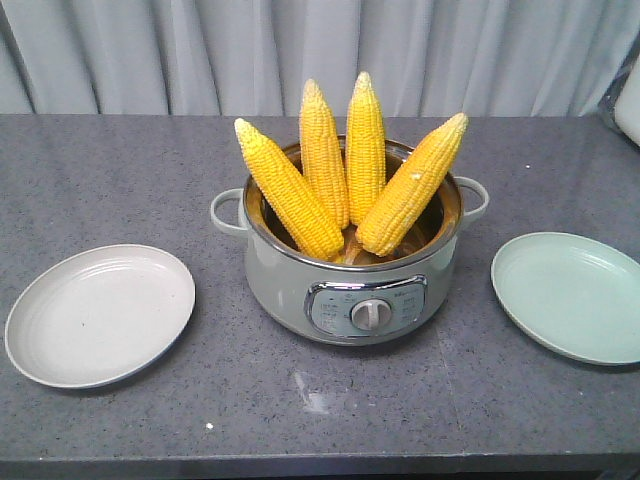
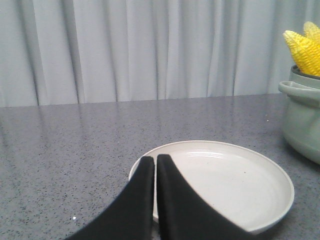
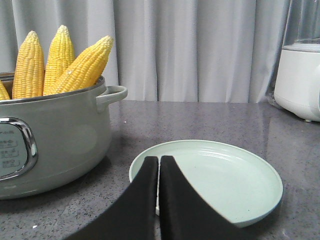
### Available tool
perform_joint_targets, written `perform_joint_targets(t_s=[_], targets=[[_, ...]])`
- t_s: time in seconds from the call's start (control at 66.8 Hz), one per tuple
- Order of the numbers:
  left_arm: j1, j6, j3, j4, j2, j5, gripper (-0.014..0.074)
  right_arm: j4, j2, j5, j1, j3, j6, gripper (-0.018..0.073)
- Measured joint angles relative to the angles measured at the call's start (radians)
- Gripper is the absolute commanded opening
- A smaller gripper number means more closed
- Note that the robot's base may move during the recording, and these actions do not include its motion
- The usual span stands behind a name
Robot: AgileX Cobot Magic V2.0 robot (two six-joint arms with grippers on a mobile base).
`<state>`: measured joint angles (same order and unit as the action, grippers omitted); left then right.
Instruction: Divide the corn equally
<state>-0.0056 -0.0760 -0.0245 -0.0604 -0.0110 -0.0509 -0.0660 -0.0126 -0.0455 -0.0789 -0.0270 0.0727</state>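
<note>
Nearest item: my left tool (image 2: 155,159), tips pressed together and clenched on nothing, low over the near rim of the pale plate (image 2: 280,200). My right tool (image 3: 159,159) is in the same condition, clenched and empty, over the near rim of the green plate (image 3: 270,192).

Task item: the corn (image 1: 365,140), four husked cobs. All four stand butt-down in the cooker pot (image 1: 280,280) at mid-desk and fan outward, with their tips well above the rim. The two middle cobs are near upright. The outer two lean left and right. Their lower ends crowd together inside the pot; whether they touch there I cannot tell.

Handling assessment: I judge each cob stiff and moderately heavy. The kernel rows should give the pads some bite, though the round section may roll or twist in a loose grip. The pale tip tapers and would likely slip. Recommended hold is across the thick exposed shaft just above the rim, firm but short of crushing kernels. Lifting one cob may let its neighbours shift.

Surroundings: the pale plate sits on my left of the pot and the green plate on my right, both bare and well apart from it, so two cobs are due to each. The grey desk (image 1: 320,420) carries everything. A curtain (image 1: 200,50) hangs behind, and a white appliance (image 3: 300,80) stands at the far right.
</note>
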Motion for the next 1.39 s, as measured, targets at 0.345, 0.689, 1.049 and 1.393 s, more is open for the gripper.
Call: perform_joint_targets(t_s=[0.345,0.689,1.049,1.393], targets=[[0.0,0.005,0.029,0.0,0.0,0.061,-0.0007,0.002,0.0,0.013,0.0,0.006,0.0,-0.0008],[0.0,0.021,0.428,0.0,0.085,0.003,-0.0007,-0.073,0.153,-0.186,0.0,0.412,-0.008,-0.0008],[0.0,0.021,0.779,0.0,0.471,-0.405,-0.0007,-0.093,0.494,-0.483,0.0,0.745,-0.011,-0.0008],[0.0,0.022,0.779,0.0,0.58,-0.51,0.0,-0.093,0.608,-0.568,0.0,0.747,-0.008,-0.0001]])
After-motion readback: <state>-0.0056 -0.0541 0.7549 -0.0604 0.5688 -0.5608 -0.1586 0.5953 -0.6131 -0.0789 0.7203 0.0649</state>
